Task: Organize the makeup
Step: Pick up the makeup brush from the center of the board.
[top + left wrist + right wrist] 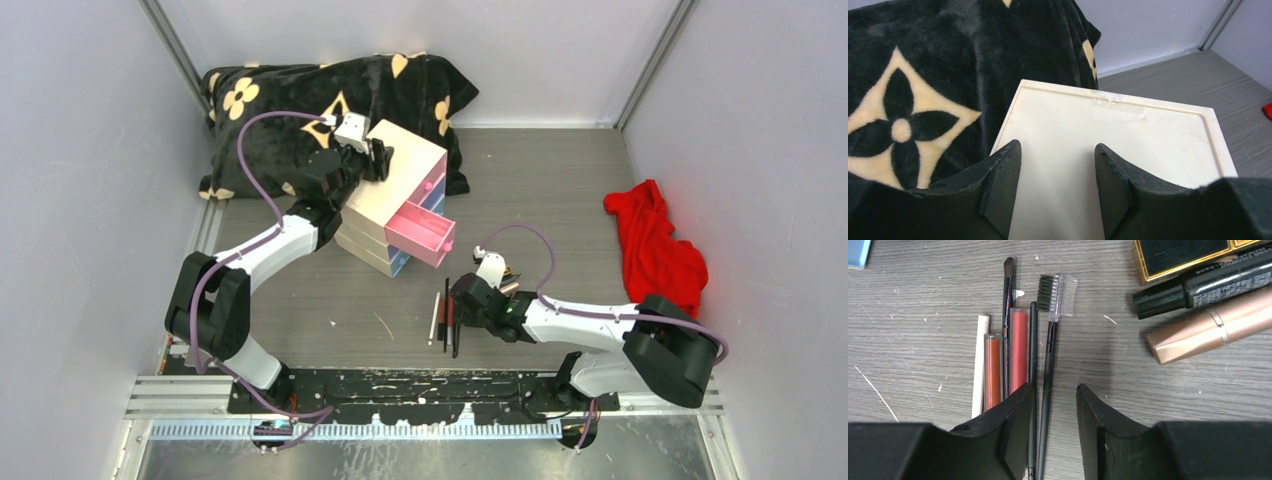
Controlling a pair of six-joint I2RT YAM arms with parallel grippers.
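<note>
A: Right pincer [1055, 390]?
B: Jaws partly apart and gripping nothing, low over the bench [913, 305]. The brow comb-brush [1049, 355] has its handle running through the gap. The black pencil [1033, 350] lies along the inner edge of one finger.

A: Outward past that finger?
B: A parallel row, packed close: pink-red tube [1018, 347], thin brush [1007, 300], orange tube [992, 370], and the white pencil [980, 365] outermost.

A: The other side?
B: Ahead and well apart from the row is the gold tube [1208, 325]. The black tube [1203, 285] is just beside it, and the black-gold compact [1183, 255] is beyond that. The black tube carries white print, too small to read with confidence.

A: Left pincer [1058, 150]?
B: Jaws wide with nothing between them, at the lid of the cream box [1148, 145]. Can't tell if it touches the lid. A strip of clear tape [1118, 105] sits on the lid ahead of the fingertips.

A: Drawers?
B: The pink drawer [420, 232] is pulled out on the side facing the makeup row. It is empty. There are blue drawer fronts [432, 197] near it.

A: Beyond the box?
B: A black pillow [908, 100] with cream flowers.
</note>
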